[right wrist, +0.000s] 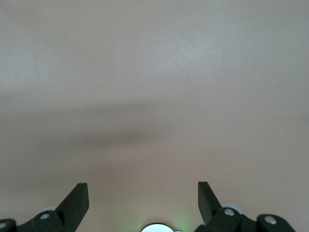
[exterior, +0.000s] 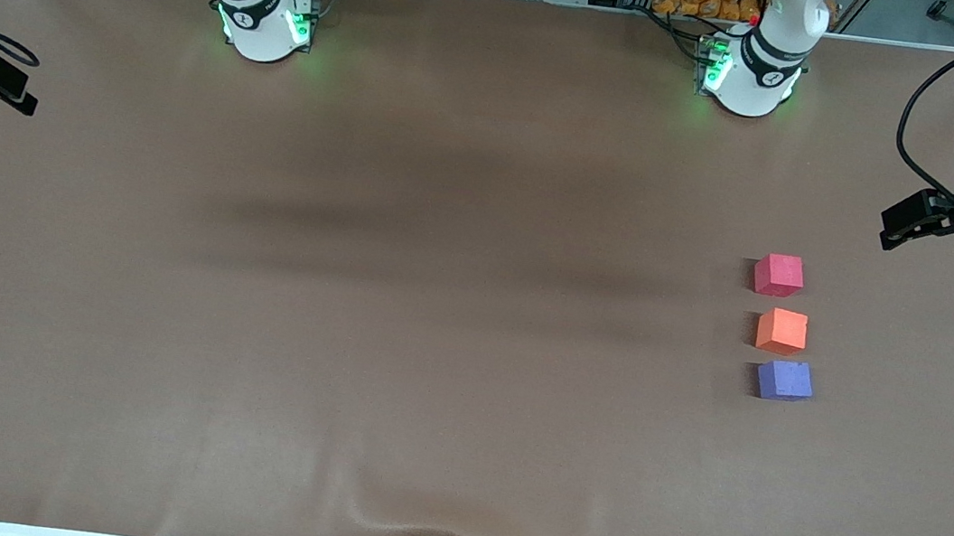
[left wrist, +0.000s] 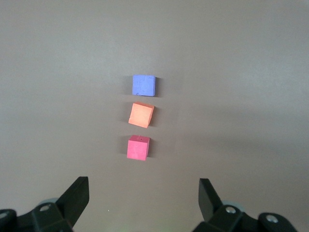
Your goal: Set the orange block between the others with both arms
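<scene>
orange block [left wrist: 141, 115] in left wrist view only, between others; both end effectors wide, empty

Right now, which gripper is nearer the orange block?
Left. The left gripper hangs open over the left arm's end of the table, high up but nearer to the orange block than the right one. The right gripper waits open at the right arm's end.

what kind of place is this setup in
Most likely a robotics lab: two arms on green-lit bases bolted to a brown-covered table, an aluminium frame with loose cabling along its edge, and three foam cubes, including the orange block, as test props.
</scene>
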You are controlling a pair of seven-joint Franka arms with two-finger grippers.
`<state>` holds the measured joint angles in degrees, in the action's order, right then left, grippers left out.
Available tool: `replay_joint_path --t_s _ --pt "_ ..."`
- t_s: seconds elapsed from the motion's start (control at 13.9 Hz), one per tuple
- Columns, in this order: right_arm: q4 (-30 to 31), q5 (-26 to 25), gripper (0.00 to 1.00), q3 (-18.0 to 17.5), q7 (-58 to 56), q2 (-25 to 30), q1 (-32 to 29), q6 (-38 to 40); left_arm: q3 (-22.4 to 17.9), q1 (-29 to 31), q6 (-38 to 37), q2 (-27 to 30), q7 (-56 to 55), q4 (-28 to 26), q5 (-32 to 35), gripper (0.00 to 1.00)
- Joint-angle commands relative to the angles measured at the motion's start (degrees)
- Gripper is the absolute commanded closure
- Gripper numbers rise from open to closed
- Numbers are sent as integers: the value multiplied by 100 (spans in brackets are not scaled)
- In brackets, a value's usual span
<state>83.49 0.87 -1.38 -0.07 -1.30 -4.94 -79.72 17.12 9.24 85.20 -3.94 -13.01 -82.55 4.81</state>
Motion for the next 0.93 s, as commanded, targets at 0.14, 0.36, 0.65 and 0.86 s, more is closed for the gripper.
replay_joint_path --t_s 0.14,0.36,0.65,0.86 --pt "18 28 0 -3 -11 42 2 -8 90 25 -92 78 97 11 47 0" --pt "18 28 0 -3 -11 42 2 -8 55 51 -92 87 114 11 -129 0" --pt "18 28 0 -3 -11 42 2 -8 11 60 -92 95 132 11 -155 0" --pt "18 28 0 -3 -11 42 2 -8 -129 -27 -92 174 228 -24 -313 0"
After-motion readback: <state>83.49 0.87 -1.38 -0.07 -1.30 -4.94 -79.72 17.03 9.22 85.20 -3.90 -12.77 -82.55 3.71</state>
